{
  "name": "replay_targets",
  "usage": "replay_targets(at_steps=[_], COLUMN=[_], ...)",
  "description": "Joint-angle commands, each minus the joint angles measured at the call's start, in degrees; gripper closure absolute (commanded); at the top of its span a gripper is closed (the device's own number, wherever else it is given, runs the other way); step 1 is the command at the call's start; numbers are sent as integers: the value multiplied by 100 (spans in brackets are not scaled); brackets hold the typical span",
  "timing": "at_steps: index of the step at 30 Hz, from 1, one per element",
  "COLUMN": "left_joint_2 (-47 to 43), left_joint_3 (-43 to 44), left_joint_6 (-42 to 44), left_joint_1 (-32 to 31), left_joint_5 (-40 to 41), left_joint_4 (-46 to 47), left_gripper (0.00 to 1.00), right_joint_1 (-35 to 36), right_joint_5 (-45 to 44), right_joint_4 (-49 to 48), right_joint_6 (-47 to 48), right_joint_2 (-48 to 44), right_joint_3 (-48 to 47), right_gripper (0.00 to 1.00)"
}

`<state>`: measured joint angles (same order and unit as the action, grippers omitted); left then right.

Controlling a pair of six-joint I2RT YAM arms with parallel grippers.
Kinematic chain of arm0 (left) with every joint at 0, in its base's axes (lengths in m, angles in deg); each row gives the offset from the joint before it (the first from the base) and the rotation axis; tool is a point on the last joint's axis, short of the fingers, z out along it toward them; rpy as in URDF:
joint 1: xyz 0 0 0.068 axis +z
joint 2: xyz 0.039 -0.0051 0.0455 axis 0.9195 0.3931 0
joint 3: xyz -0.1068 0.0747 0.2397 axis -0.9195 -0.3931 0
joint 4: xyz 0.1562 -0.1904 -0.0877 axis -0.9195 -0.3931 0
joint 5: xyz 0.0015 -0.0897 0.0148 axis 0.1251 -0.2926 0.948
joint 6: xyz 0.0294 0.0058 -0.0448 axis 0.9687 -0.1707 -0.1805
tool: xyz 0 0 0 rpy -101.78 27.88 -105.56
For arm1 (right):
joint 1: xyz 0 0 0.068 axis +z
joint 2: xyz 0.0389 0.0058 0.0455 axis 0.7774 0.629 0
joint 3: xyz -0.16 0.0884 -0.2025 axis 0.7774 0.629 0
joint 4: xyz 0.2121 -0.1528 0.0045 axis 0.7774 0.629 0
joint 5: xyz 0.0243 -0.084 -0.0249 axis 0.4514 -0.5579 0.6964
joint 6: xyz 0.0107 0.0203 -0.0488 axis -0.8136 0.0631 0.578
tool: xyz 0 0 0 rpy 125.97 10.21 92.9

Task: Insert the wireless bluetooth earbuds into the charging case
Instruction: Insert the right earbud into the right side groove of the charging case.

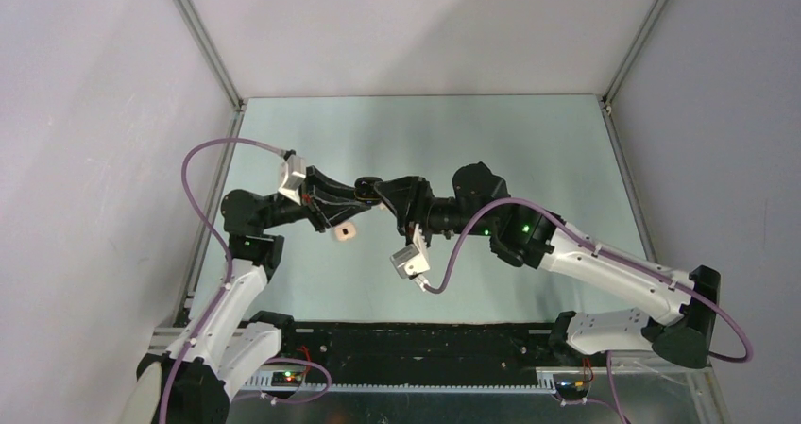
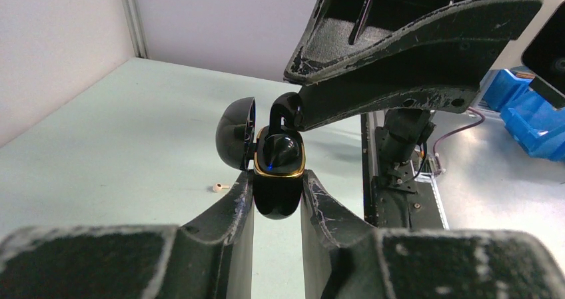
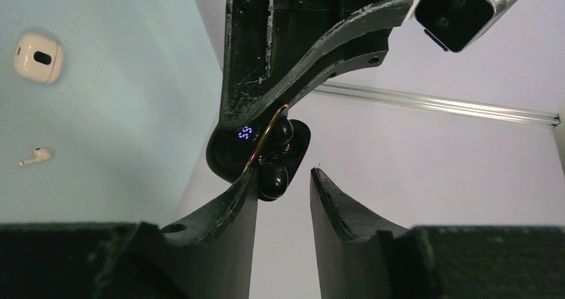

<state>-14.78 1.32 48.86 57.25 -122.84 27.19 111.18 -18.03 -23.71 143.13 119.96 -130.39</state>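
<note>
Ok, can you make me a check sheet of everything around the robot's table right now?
Surface: pale green table, smooth.
Job's things: black case, lid open, a black earbud sitting in it; cream case and one cream earbud lying on the table.
Clutter: nothing seen.
Hands: left hand clamps the black case; right hand open right at it.
Cables: purple cables loop off both arms.
Surroundings: pale walls, metal frame, blue bins.

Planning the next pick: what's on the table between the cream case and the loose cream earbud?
Nothing: the right wrist view shows only bare table between the cream case and the cream earbud.
</note>
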Motion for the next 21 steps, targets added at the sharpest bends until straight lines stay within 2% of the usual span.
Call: replay_targets(at_steps=[1,4,9,12,14,19,21], left_joint_2=[-129,-117,-81,-55,-31,-28,-49], left_joint_3=[-54,-48,-54,-37,-21,-17,-17], left_joint_6=[179,193,201,214,229,292,312], left_joint_1=[2,0,3,11,11,11,11], left_joint_5=[5,33,72,77,57,-105,-166], left_joint_4=[252,252,252,252,252,252,252], left_gripper=[100,100,100,100,100,100,100], right_joint_1=[9,-5,-32,-38,-71,-614,-789], right_joint_5=[157,250,500,509,469,749,1067], right_joint_4=[223,351,1125,1834,2065,2696,3115], right_joint_6=[-335,-612,-1588,-2167,-2893,-5792,-6309], right_joint_2=[90,93,76,106,166,872,1168], right_joint_3=[-322,-492,-1004,-1384,-1628,-3074,-3540], right_gripper=[61,53,31,26,24,23,23])
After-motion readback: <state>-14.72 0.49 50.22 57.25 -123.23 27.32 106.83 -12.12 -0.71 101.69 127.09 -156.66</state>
